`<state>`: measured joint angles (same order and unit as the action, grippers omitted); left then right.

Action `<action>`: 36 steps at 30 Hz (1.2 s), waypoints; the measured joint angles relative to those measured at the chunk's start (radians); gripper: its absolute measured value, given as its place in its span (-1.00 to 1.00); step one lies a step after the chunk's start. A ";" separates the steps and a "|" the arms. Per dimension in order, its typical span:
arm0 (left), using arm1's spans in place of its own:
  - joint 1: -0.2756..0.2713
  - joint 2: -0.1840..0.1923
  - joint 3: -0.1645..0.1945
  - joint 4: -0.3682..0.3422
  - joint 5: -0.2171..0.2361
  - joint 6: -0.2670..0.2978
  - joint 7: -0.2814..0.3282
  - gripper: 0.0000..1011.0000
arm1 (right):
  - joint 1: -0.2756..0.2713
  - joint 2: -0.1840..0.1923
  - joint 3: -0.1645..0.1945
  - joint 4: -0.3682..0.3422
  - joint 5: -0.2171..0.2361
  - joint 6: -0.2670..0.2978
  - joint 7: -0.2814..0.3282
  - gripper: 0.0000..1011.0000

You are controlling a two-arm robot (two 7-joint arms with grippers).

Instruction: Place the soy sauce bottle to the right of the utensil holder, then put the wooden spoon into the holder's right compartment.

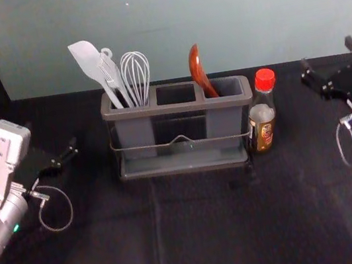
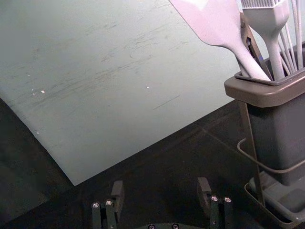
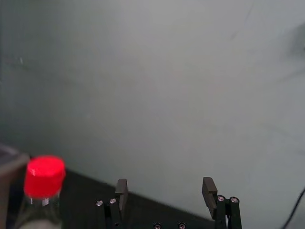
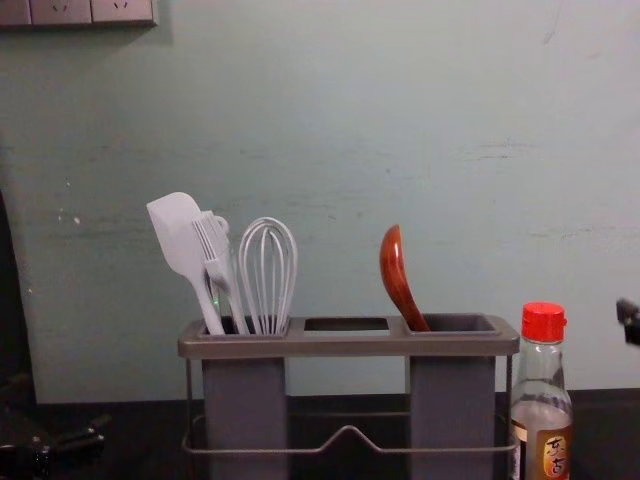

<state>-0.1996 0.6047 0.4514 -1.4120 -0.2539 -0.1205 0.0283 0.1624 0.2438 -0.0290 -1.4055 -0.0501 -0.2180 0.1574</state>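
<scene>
The grey utensil holder [image 1: 177,107] stands upright at mid-table. Its right compartment holds the reddish-brown wooden spoon [image 1: 198,71], bowl end up and leaning left in the chest view. The red-capped soy sauce bottle [image 1: 262,118] is upright close beside the holder's right end; whether they touch I cannot tell. My left gripper [image 1: 53,139] is left of the holder, and in the left wrist view the left gripper [image 2: 160,188] is open and empty. My right gripper [image 1: 328,55] is right of the bottle; in the right wrist view the right gripper [image 3: 165,185] is open and empty.
A white spatula [image 4: 180,240], a brush [image 4: 215,250] and a whisk [image 4: 267,275] stand in the holder's left compartment. A pale wall [image 1: 177,11] rises behind the black-covered table [image 1: 199,235]. Wall sockets [image 4: 75,10] are at the upper left in the chest view.
</scene>
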 joint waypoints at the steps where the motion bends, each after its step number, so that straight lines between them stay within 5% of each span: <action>1: 0.000 0.000 0.000 0.000 0.000 0.000 0.000 0.99 | -0.001 -0.001 -0.002 0.002 -0.005 0.010 -0.003 0.98; 10: 0.000 0.000 0.000 0.000 0.000 0.000 0.000 0.99 | -0.008 -0.003 -0.024 0.033 -0.058 0.087 -0.021 0.98; 36: 0.000 0.000 0.000 0.000 0.000 0.000 0.000 0.99 | 0.001 -0.003 -0.025 0.077 -0.055 0.050 -0.016 0.98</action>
<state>-0.1995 0.6046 0.4514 -1.4120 -0.2539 -0.1206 0.0283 0.1630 0.2411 -0.0545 -1.3286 -0.1049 -0.1684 0.1417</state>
